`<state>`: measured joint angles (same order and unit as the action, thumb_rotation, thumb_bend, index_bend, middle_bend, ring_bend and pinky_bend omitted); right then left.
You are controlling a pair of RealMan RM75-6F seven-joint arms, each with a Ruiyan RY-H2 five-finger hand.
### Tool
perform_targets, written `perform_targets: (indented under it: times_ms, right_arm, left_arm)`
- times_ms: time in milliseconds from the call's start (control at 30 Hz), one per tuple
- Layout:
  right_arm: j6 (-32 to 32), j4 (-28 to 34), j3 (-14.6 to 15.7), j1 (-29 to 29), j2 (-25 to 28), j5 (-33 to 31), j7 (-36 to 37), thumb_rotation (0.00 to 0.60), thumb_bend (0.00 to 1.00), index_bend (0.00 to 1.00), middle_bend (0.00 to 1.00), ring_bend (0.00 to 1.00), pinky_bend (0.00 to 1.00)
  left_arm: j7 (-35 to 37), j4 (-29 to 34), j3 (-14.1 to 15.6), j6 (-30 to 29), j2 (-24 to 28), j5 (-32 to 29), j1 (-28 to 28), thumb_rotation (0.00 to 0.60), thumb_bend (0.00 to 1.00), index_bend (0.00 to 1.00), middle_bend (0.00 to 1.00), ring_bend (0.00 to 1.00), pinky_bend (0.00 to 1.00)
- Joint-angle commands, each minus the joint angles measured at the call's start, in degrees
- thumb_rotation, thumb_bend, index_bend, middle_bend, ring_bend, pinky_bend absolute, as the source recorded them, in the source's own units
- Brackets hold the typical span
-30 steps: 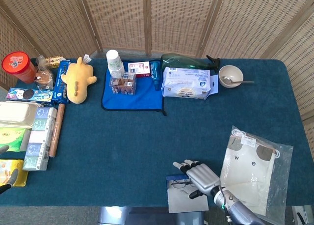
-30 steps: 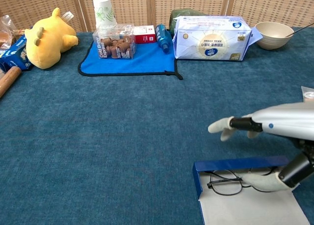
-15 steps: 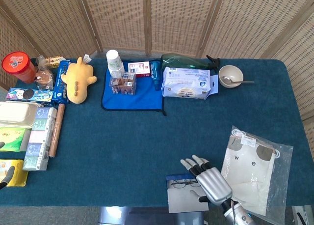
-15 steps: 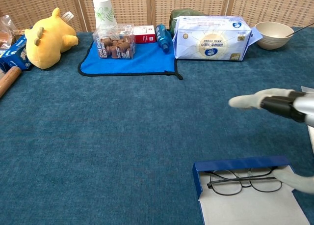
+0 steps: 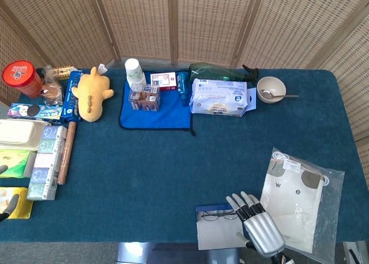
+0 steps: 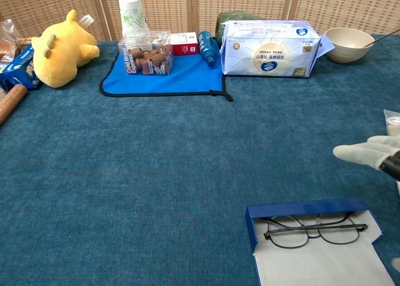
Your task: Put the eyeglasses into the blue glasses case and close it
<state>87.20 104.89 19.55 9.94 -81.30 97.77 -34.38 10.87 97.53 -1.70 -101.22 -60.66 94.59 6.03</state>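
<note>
Two hands show: the right hand [image 5: 260,227], fingers [image 6: 356,152] spread and holding nothing, hovers just right of the open blue case [image 6: 312,243] at the surface's [image 5: 202,154] near edge; glasses [image 6: 312,227] lie inside. Left hand [image 5: 6,203] barely shows at the left edge, fingers' state unclear. A plastic bag [image 5: 300,200] lies beside the case; a blue mat [image 6: 169,77], plush [image 6: 59,45] and tissue pack [image 6: 269,47] stand well apart.

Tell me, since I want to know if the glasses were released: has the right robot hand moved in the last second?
Yes. In the chest view the right robot hand has pulled rightward, off the eyeglasses in the blue glasses case, toward the frame's right edge.
</note>
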Motion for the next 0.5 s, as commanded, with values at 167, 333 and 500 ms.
perform_targets:
  times_ms: [167,333,500]
  right_arm:
    - [0.9,-6.1,-0.2,-4.1,-2.8,2.8,2.4,0.473,0.21,0.0,0.04,0.0,0.16]
    - [2.2,-10.2,-0.3,-6.3,-4.1,5.4,3.5,0.504,0.2,0.0,0.01,0.0,0.15]
    - [3.7,-14.7,-0.7,-8.1,-5.5,8.1,5.5,0.538,0.16,0.0,0.0,0.0,0.13]
  left_arm:
    - [2.7,-2.1,-1.4,-0.6,0.3,-0.9,-0.7,0.6,0.3,0.19,0.12,0.0,0.0]
    - [4.5,-3.1,-1.8,-1.9,0.8,-1.2,-0.3,0.6,0.3,0.18,0.12,0.0,0.0]
    - [5.7,-3.6,-1.6,-3.4,1.1,-0.7,0.4,0.6,0.29,0.18,0.12,0.0,0.0]
